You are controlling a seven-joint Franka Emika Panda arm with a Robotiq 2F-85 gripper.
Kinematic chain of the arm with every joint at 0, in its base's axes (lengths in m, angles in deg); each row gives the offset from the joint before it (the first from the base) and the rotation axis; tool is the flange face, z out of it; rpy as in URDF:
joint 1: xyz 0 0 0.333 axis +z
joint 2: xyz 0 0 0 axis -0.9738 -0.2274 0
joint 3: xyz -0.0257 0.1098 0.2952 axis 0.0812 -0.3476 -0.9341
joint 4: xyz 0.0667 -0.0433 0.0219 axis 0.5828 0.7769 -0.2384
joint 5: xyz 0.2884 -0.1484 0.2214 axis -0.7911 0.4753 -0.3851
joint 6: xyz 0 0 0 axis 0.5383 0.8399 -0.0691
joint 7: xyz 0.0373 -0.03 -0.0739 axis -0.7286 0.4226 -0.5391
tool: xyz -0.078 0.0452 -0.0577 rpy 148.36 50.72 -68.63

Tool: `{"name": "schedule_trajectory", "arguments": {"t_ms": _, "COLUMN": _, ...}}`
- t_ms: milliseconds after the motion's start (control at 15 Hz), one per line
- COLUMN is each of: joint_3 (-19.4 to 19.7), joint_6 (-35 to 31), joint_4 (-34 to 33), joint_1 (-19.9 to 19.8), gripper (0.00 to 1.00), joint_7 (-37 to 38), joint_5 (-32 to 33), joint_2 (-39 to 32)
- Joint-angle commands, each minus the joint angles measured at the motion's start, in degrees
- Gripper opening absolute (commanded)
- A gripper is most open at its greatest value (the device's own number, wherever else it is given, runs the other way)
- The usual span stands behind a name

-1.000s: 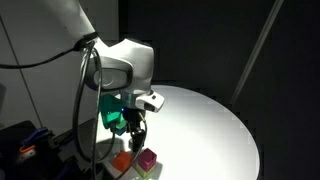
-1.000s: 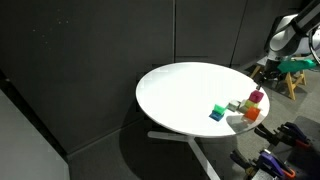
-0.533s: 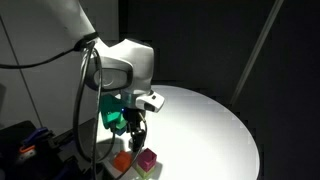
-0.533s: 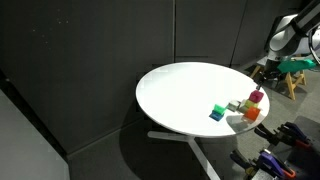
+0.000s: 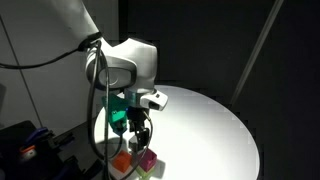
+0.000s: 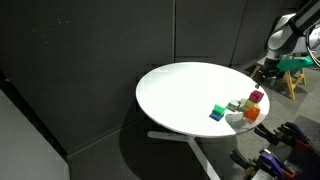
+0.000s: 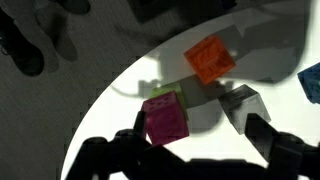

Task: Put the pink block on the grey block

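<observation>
— Where is the pincer standing right now?

— I am holding the pincer (image 5: 141,138) well above the blocks. It is gaping wide and gripping nothing. In the wrist view its dark fingers (image 7: 278,148) are reaching in from the bottom, and the blocks are showing between them.

— And the pink block?

— The pink block (image 7: 165,118) is lying below the pincer, closer to the finger in the lower left corner of the wrist view. Nothing is touching it from above. A strip of a yellow-green block (image 7: 158,94) is showing right against it, and the pink one is sitting on it.

— The grey one?

— The grey block (image 7: 243,103) is sitting on the table just beside the pink one, toward the other finger, and it is carrying nothing on top.

— Anything else down there?

— An orange block (image 7: 210,60) is lying near both, beyond them in the wrist view. A green block (image 6: 216,112) and a blue one are sitting together a little apart. All of them are crowding the edge of the round white table (image 6: 180,95) on the arm's side.
</observation>
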Motion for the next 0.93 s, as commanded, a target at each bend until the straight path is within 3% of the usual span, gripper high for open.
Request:
{"name": "schedule_trajectory", "arguments": {"t_ms": 0, "joint_3": -0.2, "joint_6": -0.7, "joint_4": -2.2, "joint_1": -1.0, "gripper": 1.0, "joint_7": -3.0, "joint_5": -1.4, "joint_2": -2.0}}
{"name": "schedule_trajectory", "arguments": {"t_ms": 867, "joint_3": -0.6, "joint_6": -3.3, "joint_4": -6.6, "joint_1": -2.9, "gripper": 1.0, "joint_7": -5.4, "joint_5": -1.4, "joint_2": -9.0}}
